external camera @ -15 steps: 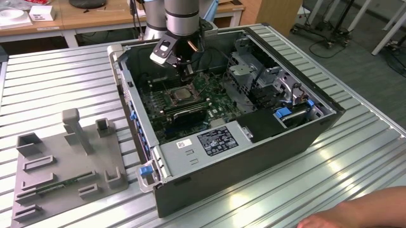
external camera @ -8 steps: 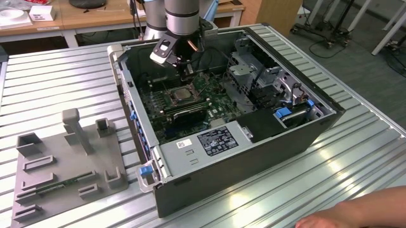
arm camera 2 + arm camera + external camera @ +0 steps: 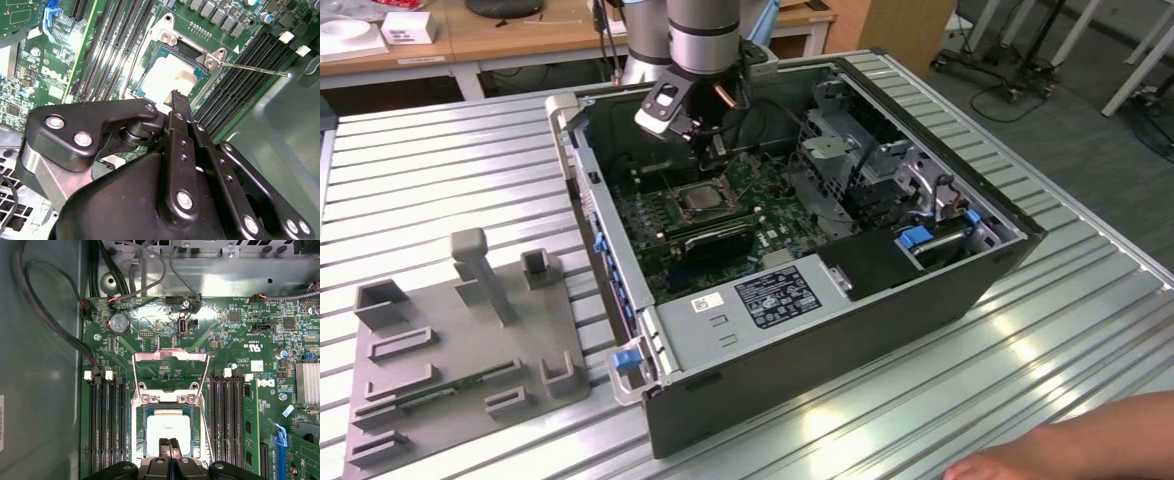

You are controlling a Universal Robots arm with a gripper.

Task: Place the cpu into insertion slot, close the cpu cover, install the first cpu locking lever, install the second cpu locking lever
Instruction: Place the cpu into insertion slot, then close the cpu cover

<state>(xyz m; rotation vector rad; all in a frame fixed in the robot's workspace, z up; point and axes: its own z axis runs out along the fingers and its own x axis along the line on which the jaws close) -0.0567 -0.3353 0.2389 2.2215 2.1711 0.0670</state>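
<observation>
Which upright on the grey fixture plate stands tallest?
The slim post on the plate; the stub beside it and the other blocks are much lower.

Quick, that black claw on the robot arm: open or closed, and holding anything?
Black two-fingered gripper: closed, fingers together, nothing between them; its tips are by the small pale silvery square cpu.

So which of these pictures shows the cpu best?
The first wrist view: it looks straight down on the cpu lying in its slot, with the gripper covering one edge. The second wrist view shows it slanted and washed by glare; the exterior view shows it small, deep in the case.
</observation>
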